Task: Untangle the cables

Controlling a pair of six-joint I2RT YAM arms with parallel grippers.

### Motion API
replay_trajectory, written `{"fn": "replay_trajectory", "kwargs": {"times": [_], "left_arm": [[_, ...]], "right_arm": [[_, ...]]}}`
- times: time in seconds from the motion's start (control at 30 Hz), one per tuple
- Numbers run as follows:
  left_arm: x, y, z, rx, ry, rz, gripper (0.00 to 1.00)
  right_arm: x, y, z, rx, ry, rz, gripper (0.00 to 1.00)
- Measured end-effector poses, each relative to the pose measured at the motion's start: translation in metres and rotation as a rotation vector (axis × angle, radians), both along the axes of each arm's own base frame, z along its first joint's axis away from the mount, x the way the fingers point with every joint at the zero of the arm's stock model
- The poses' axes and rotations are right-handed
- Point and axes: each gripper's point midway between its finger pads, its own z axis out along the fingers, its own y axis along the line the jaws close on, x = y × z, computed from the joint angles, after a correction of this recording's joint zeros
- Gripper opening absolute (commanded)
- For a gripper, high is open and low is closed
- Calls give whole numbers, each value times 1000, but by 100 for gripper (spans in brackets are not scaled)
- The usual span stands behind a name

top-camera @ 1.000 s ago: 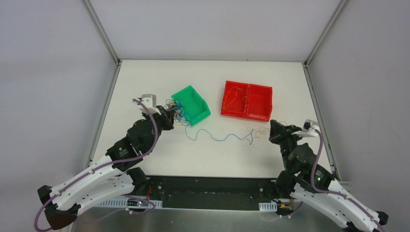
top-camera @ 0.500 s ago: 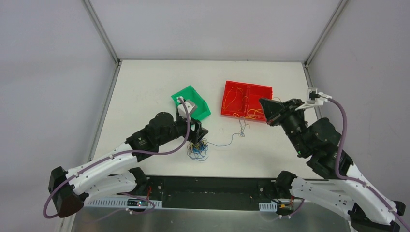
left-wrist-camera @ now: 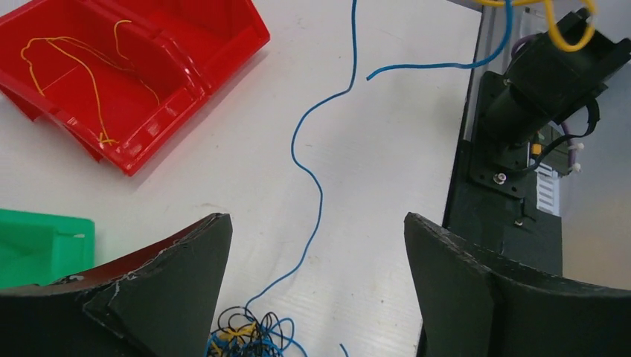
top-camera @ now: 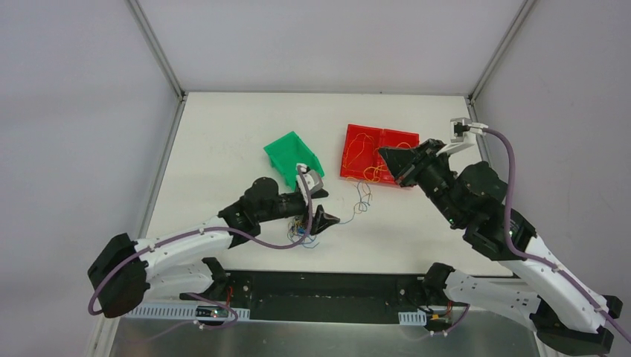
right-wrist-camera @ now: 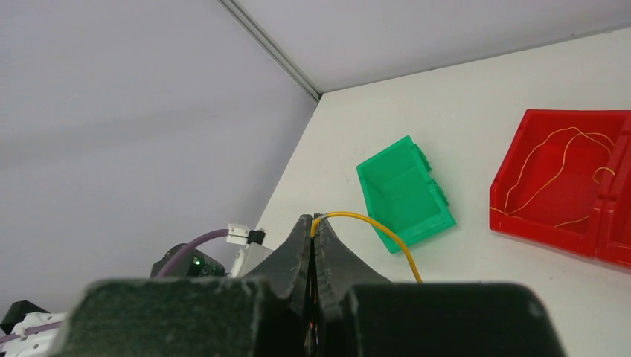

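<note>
The cables lie partly as a small knotted ball point(top-camera: 303, 230) of blue, black and yellow wire on the table, just under my left gripper point(top-camera: 321, 216). In the left wrist view that gripper point(left-wrist-camera: 316, 219) stands wide open, the ball point(left-wrist-camera: 249, 338) low between its fingers and untouched. A long blue strand point(left-wrist-camera: 309, 156) runs from the ball up toward the right arm. My right gripper point(top-camera: 385, 155) hovers at the red bin's near edge. Its jaws point(right-wrist-camera: 314, 223) are shut on a yellow cable point(right-wrist-camera: 372, 223). Blue loops point(top-camera: 362, 195) dangle below it.
A red two-compartment bin point(top-camera: 402, 141) holds loose yellow wires point(top-camera: 357, 152). A green bin point(top-camera: 286, 152) stands upright to its left. The table's black front edge point(left-wrist-camera: 513, 171) is close on the right of the left wrist view.
My left gripper carried the ball from beside the green bin toward the front middle, then opened and let it go. My right gripper rose from the table toward the red bin, still shut.
</note>
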Motion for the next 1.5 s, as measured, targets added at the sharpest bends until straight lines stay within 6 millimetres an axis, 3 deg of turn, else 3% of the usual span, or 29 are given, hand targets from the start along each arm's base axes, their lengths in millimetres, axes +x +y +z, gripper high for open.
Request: {"fn": "replay_trajectory", "kwargs": {"times": [0.13,0.33,0.47,0.6,0.73,0.93,1.1,1.23,1.4,1.5], "left_arm": [[8,-18,-15,-8,-29,-42,83],[30,-45,-56,66,-25,-60,82],[32,-61,-55,58,-33,-91,79],[26,-76,-35,1,-66,-140,51],[31,-87,-29,-23,-78,-152,0],[36,-78,-50,60,-33,-104,0],[64,-40,-26,78,-23,179,0],[104,30,2,18,16,600,0],[132,128,-17,-29,142,1021,0],[131,155,-30,-39,173,1124,0]], "right_arm": [[-1,5,2,18,13,15,0],[-3,8,8,54,26,34,0],[-5,8,14,77,27,37,0],[-6,6,16,91,26,35,0],[-8,2,21,113,20,31,0],[-10,-17,32,150,-5,-19,0],[-15,-66,42,191,-73,-161,0],[-17,-120,40,205,-131,-338,0],[-7,-155,25,118,-147,-539,0],[-4,-159,17,66,-152,-581,0]]}}
